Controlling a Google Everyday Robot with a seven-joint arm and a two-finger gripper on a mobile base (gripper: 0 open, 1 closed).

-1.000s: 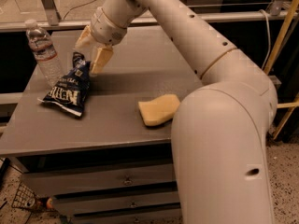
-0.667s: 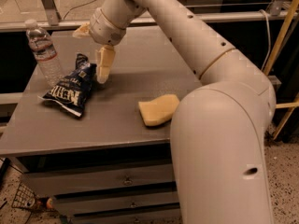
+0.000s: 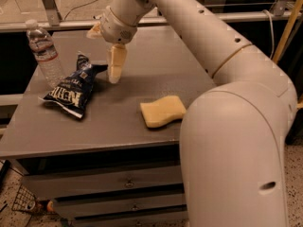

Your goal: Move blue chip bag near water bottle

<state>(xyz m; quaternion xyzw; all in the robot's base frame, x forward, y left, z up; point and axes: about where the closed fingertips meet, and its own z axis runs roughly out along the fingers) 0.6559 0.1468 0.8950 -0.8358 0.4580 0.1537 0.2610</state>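
The blue chip bag [image 3: 71, 88] lies crumpled on the grey table [image 3: 142, 74] at the left, its upper end right next to the water bottle [image 3: 44, 54]. The bottle stands upright at the table's left edge. My gripper [image 3: 101, 57] hangs just right of the bag's top end and holds nothing. It is open: one pale finger [image 3: 116, 64] points down at the table beside the bag, and the other finger [image 3: 94, 31] sticks out to the left higher up.
A pale yellow wavy sponge [image 3: 162, 110] lies right of the table's centre. My big white arm [image 3: 227, 126] fills the right of the view. The table has drawers [image 3: 128, 183] in front; a metal rail [image 3: 189, 18] runs behind it.
My gripper has opened and let go of the bag's top end, then moved slightly to the right. The bag still lies crumpled beside the bottle.
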